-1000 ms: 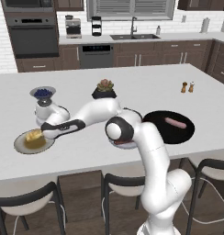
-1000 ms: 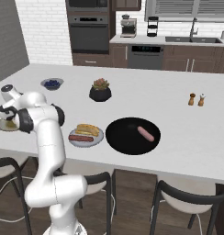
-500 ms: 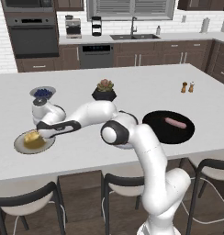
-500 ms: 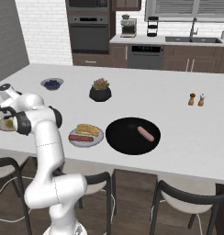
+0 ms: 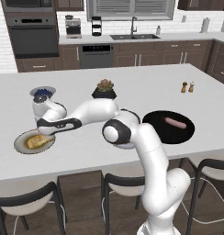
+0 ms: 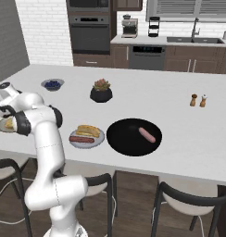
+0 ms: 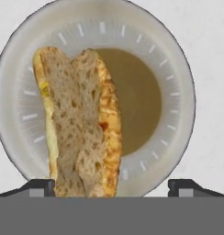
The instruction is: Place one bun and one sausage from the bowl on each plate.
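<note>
Golden bun lies on beige-rimmed plate, gripper above it, tips spread wide, empty. Right base view adds grey plate holding bun and sausage; black bowl keeps one sausage.

Counter: white island, smooth top | Stools: dark frames, pale seats, along near edge | Floor: dark wood planks | Back wall: white brick tile | Cabinets: dark brown | Oven: black, built in | Window: blinds above sink
</note>
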